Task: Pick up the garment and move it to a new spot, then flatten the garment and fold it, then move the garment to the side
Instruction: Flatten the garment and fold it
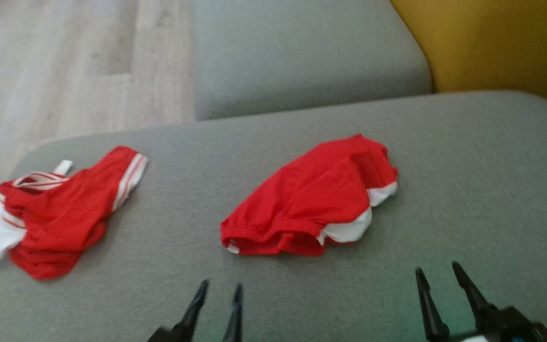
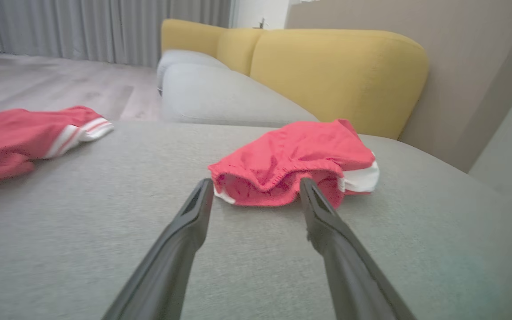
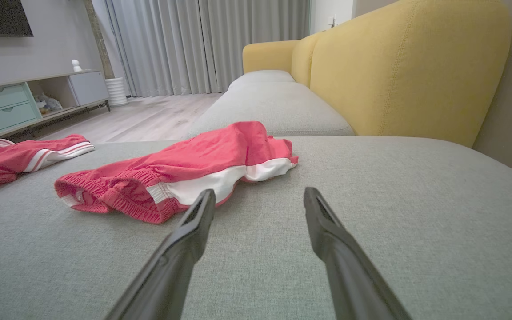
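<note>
Crumpled red fabric shorts [image 1: 309,197] with white side panels and a gathered elastic waistband lie on the grey upholstered sofa cushion [image 1: 468,166]. The waistband faces the left gripper [image 1: 221,285], just ahead of its wide, empty jaws. The right gripper [image 1: 437,267] also has wide, empty jaws, with the shorts ahead-left of them.

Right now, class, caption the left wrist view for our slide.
Open left hand aimed at crumpled red shorts on a grey sofa, second red garment at left.
</note>
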Controlling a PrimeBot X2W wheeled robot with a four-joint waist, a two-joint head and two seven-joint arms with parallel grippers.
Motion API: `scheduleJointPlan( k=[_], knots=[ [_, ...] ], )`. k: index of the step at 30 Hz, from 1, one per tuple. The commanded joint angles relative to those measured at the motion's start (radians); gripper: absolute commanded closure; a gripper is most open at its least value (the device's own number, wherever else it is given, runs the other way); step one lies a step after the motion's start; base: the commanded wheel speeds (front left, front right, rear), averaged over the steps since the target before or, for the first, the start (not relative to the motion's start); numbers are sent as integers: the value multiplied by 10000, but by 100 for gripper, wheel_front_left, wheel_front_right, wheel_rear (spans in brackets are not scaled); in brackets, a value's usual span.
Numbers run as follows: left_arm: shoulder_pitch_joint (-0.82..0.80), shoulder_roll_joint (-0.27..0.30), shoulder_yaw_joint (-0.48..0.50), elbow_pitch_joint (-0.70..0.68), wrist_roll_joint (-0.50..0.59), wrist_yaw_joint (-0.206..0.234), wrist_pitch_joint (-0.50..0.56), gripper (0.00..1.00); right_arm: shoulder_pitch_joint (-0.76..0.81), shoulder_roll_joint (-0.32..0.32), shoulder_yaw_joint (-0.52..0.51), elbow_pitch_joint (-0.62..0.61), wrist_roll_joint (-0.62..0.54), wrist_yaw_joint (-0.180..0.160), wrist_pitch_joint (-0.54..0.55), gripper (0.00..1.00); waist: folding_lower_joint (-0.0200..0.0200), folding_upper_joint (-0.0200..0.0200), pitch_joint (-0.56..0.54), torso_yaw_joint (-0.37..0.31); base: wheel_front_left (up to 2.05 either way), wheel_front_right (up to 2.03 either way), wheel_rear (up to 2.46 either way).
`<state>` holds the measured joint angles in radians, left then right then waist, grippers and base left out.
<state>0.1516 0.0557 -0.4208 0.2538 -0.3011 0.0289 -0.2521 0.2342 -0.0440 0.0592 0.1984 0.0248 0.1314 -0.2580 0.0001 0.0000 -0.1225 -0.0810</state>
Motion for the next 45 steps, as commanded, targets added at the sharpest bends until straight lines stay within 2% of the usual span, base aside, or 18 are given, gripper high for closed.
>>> scheduleJointPlan(
  k=[1,5,10,17,22,26,27,29,30,32,36,40,42,45],
  knots=[
    [-852,-54,25,-36,-219,-189,-97,0,-766,-62,291,-334,-67,-7,-38,0,-1,0,435,-396,0,0,0],
    [-1804,-55,-981,896,-1553,-872,-97,0,-1083,-93,558,-336,-80,-7,-38,0,-1,0,947,-924,0,0,0],
    [-3127,-55,-2438,1985,-3404,-1335,-97,0,-1405,-199,796,-349,-54,-7,-38,0,-1,0,1463,-1534,0,0,0],
    [-4987,-55,-3774,3247,-4926,-1438,-97,0,-1910,-230,877,-402,-8,-7,-38,0,-1,0,2292,-2348,0,0,0],
    [-5875,-55,-3825,3993,-5369,-1211,-97,0,-2118,-205,824,-385,-2,-7,-38,0,-1,0,2676,-2783,0,0,0],
    [-6215,-55,-3744,4408,-5517,-1212,-97,0,-2185,-173,788,-374,13,-7,-38,0,-1,0,2831,-2988,0,0,0],
    [-6264,-55,-3715,4495,-5519,-1202,-97,11,-2190,-164,781,-372,11,-7,-38,0,-1,0,2849,-3017,0,0,0],
    [-6324,-55,-3629,4586,-5552,-1209,-97,44,-2194,-148,753,-371,12,-7,-38,0,-1,0,2874,-3058,0,0,0],
    [-6341,-55,-3572,4603,-5554,-1214,-97,56,-2195,-140,742,-374,11,-7,-38,0,-1,0,2881,-3067,0,0,0],
    [-6394,-55,-3360,4483,-5410,-1201,-97,100,-2186,-127,692,-394,8,-7,-38,0,-1,0,2893,-3035,0,0,0],
    [-6308,-55,-3177,4152,-5164,-1252,-97,100,-2138,-109,549,-428,-18,-7,-38,0,-1,0,2881,-2765,0,0,0],
    [-5965,-55,-3178,3404,-5898,-1450,-97,100,-2023,-96,394,-458,-8,-7,-38,0,-1,0,2829,-2205,0,0,0],
    [-5910,-10,-3113,3022,-5769,-1491,-97,100,-1961,-91,312,-466,1,-7,-38,0,-1,0,2798,-1800,0,0,0],
    [-5708,606,-3031,2333,-5406,-1502,-97,100,-1877,-85,242,-488,5,-7,-38,0,-1,0,2721,-1126,0,0,0]
  ],
)
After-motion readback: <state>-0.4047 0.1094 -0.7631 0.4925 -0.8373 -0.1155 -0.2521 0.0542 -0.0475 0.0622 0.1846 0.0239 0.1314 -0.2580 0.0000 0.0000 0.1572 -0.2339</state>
